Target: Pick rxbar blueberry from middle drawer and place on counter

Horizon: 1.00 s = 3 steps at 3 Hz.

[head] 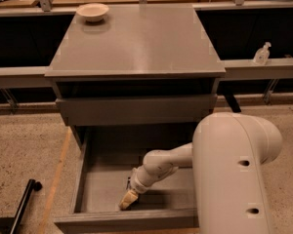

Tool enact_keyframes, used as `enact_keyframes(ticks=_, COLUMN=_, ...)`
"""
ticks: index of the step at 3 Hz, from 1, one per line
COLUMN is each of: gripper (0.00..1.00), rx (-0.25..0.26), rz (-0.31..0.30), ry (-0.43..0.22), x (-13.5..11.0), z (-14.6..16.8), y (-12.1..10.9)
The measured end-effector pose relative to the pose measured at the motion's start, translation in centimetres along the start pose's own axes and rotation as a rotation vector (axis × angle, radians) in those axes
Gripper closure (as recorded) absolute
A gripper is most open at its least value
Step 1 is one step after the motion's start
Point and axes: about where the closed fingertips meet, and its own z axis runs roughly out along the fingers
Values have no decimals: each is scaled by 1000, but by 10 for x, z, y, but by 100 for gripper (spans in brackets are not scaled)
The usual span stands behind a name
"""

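The middle drawer stands pulled out below the cabinet, a deep grey box open to the camera. My gripper reaches down into it and sits low over the drawer floor, near the front wall and left of centre. Its tan tip touches or nearly touches the floor. The rxbar blueberry does not show; the gripper hides the spot beneath it. The counter is the smooth grey top of the cabinet, above and behind the gripper.
A pale bowl sits on the counter's far left corner. A shallower drawer front overhangs the open drawer. My white arm housing fills the lower right. A bottle stands on the right ledge. A black pole leans at the lower left.
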Motion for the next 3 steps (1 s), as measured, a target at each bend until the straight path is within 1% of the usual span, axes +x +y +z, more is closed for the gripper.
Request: enact_keyframes(ticks=3, gripper=96, rx=0, rz=0, ry=0, x=-8, z=-14, y=3)
